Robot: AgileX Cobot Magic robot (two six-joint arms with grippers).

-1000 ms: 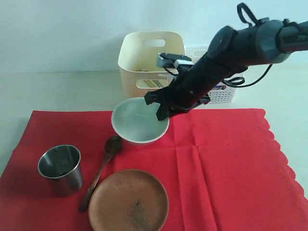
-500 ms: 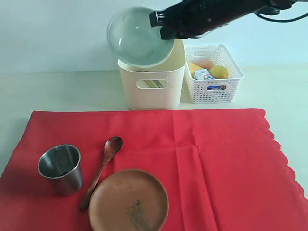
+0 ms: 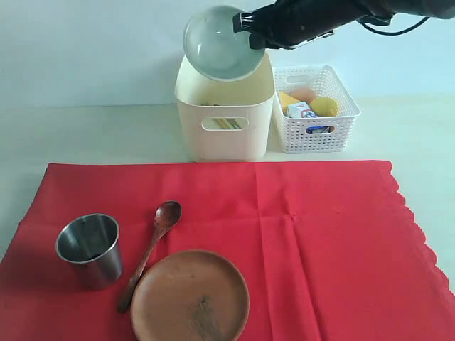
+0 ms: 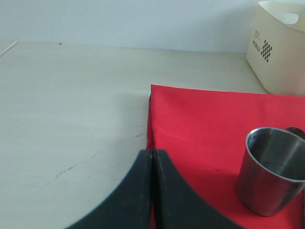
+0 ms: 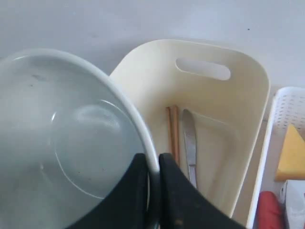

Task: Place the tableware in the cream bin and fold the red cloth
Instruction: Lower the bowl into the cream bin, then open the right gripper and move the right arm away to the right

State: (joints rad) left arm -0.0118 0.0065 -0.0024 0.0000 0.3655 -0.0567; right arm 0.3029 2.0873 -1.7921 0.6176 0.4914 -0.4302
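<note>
- Right hand [image 3: 249, 34]: clamped on the rim of the pale bowl [image 3: 220, 44], one finger inside the wall and one outside. The bowl hangs tilted above the open top of the cream bin [image 3: 224, 131] and is not yet in it.
- Bowl: it looks rigid, smooth-glazed and probably brittle. A rim pinch is a narrow hold, so the bowl may swivel or slip; lowering it seems safer than dropping it.
- Bin floor: a pair of chopsticks [image 5: 171, 133] and a knife [image 5: 189, 143] lie there.
- Left hand [image 4: 152, 164]: fingers pressed together, holding nothing, above the counter [image 4: 71, 109] near the cloth's corner and the steel cup [image 3: 89, 249].
- Cup, wooden spoon [image 3: 149, 252] and brown plate [image 3: 190, 297]: all rest on the red cloth [image 3: 327, 249]. The cup is stiff and slick, best pinched at its rim, the slim spoon at its handle, the low plate by its edge.
- Cloth: soft and limp, spread flat; its corners seem the best hold once it is cleared.
</note>
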